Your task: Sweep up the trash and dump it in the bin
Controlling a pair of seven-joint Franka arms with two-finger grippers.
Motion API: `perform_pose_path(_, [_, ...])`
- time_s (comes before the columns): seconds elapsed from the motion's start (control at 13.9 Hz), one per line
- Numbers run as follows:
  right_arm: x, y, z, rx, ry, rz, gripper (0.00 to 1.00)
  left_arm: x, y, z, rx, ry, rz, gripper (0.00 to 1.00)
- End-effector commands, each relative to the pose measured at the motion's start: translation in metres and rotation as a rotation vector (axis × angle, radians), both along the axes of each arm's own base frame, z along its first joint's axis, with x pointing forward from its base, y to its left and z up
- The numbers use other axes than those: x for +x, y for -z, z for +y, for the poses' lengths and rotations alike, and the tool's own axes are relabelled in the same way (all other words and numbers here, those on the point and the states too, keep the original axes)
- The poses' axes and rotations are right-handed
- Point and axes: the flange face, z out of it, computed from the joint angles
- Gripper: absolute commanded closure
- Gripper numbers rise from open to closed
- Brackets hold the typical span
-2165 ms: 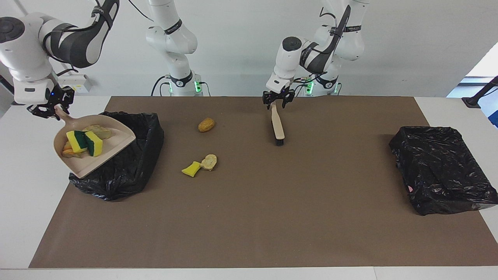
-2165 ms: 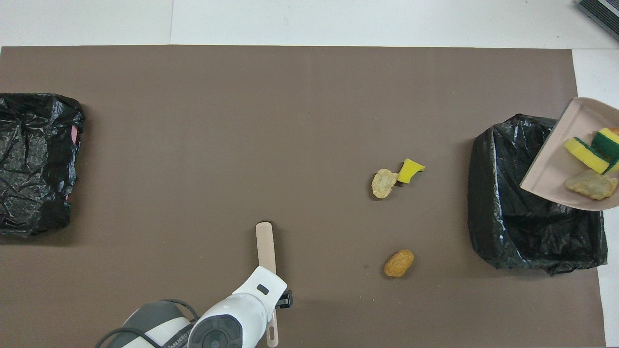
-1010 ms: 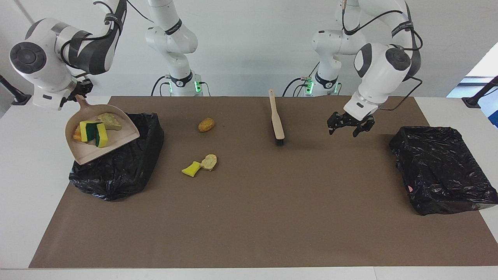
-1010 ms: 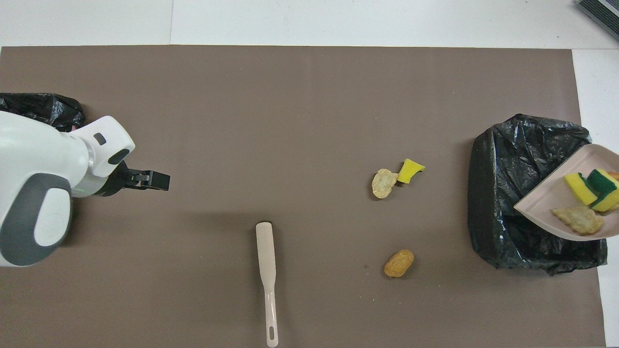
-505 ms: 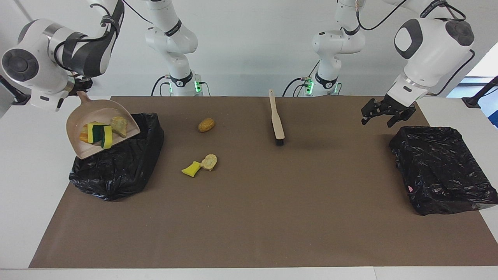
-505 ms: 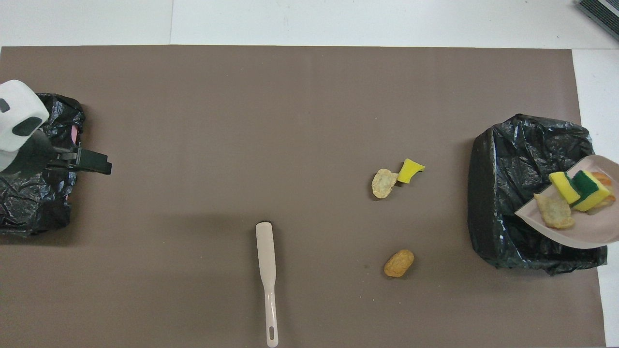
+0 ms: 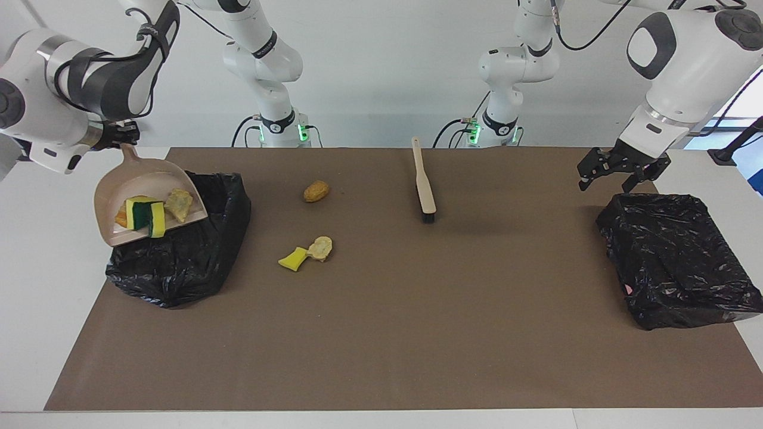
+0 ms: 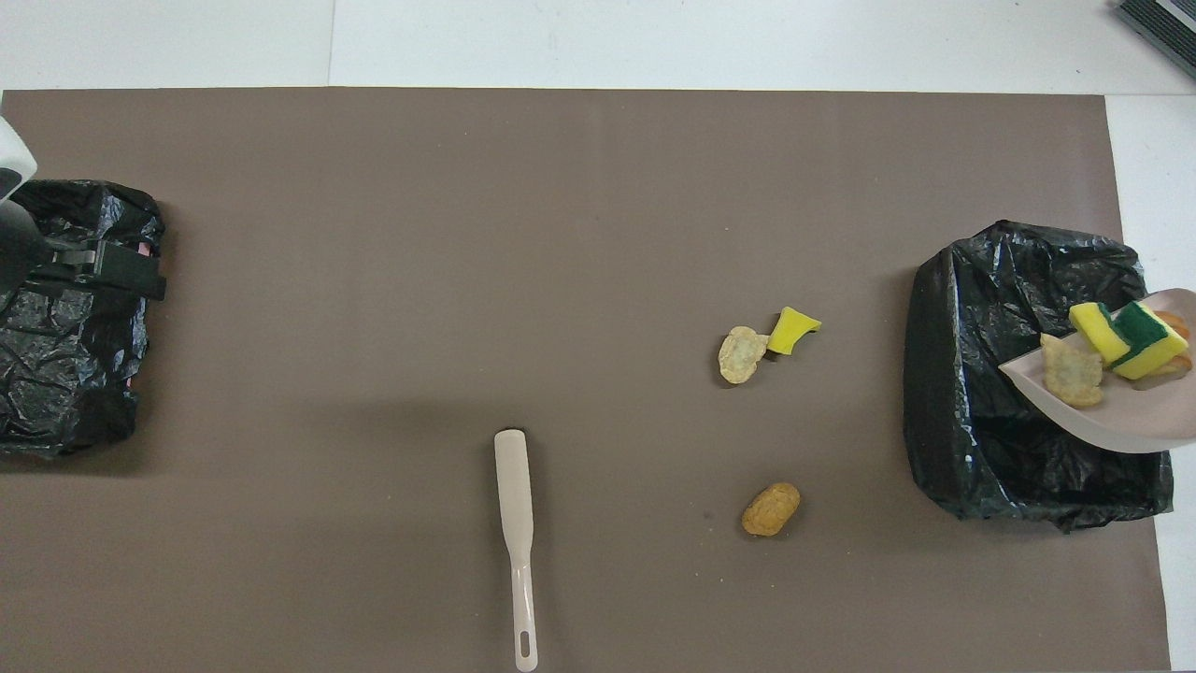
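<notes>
My right gripper (image 7: pixel 122 136) is shut on the handle of the beige dustpan (image 7: pixel 143 182), which hangs tilted over the black-lined bin (image 7: pixel 191 262) at the right arm's end. In the pan lie yellow-green sponge chunks (image 7: pixel 146 215), a tan lump (image 7: pixel 179 204) and an orange-striped piece (image 7: pixel 122 217), all close to the lip. More trash sits on the brown mat: a brown lump (image 7: pixel 316 191), a yellow scrap (image 7: pixel 292 259) and a tan lump (image 7: pixel 320 247) touching it. My left gripper (image 7: pixel 620 173) hangs open and empty over the edge of the second black-lined bin (image 7: pixel 673 256).
The beige hand brush (image 7: pixel 424 185) lies on the mat near the robots, bristles pointing away from them. The overhead view shows the brush (image 8: pixel 514 505), the loose brown lump (image 8: pixel 771 508) and both bins (image 8: pixel 990 393) (image 8: pixel 65 374) at the mat's two ends.
The left gripper let go of the brush and swung to the bin at its own end. The right arm tipped the dustpan more steeply over its bin, and the trash slid toward the lip.
</notes>
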Motion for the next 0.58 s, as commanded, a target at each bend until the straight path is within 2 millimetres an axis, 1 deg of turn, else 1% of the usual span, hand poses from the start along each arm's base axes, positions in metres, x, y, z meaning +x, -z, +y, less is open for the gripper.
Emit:
perform_pose_path(0.0, [-0.001,-0.003,0.006,0.009,0.059,0.024,1.00,-0.003,-0.012,0.001,0.024,0.003,0.006,0.00])
perform_pose_path(0.07, [-0.005,-0.004,0.009,0.014,0.065,0.060,1.00,-0.007,-0.012,0.003,0.023,0.001,0.006,0.00])
perform_pose_path(0.22, [-0.010,-0.004,0.017,0.022,0.070,0.110,1.00,-0.014,-0.008,-0.001,0.025,-0.002,0.023,0.00])
perform_pose_path(0.29, [-0.008,-0.002,0.017,0.023,0.069,0.115,1.00,-0.016,-0.007,0.000,0.025,0.009,0.028,0.00])
perform_pose_path(0.36, [-0.007,0.005,0.015,0.028,0.073,0.129,1.00,-0.017,-0.008,0.001,0.027,0.009,0.037,0.00])
perform_pose_path(0.43, [-0.006,0.005,0.013,0.028,0.078,0.129,1.00,-0.019,-0.007,-0.001,0.029,0.017,0.046,0.00])
perform_pose_path(0.51, [-0.001,0.001,0.011,0.020,0.099,0.124,1.00,-0.019,-0.009,-0.003,0.029,0.022,0.049,0.00])
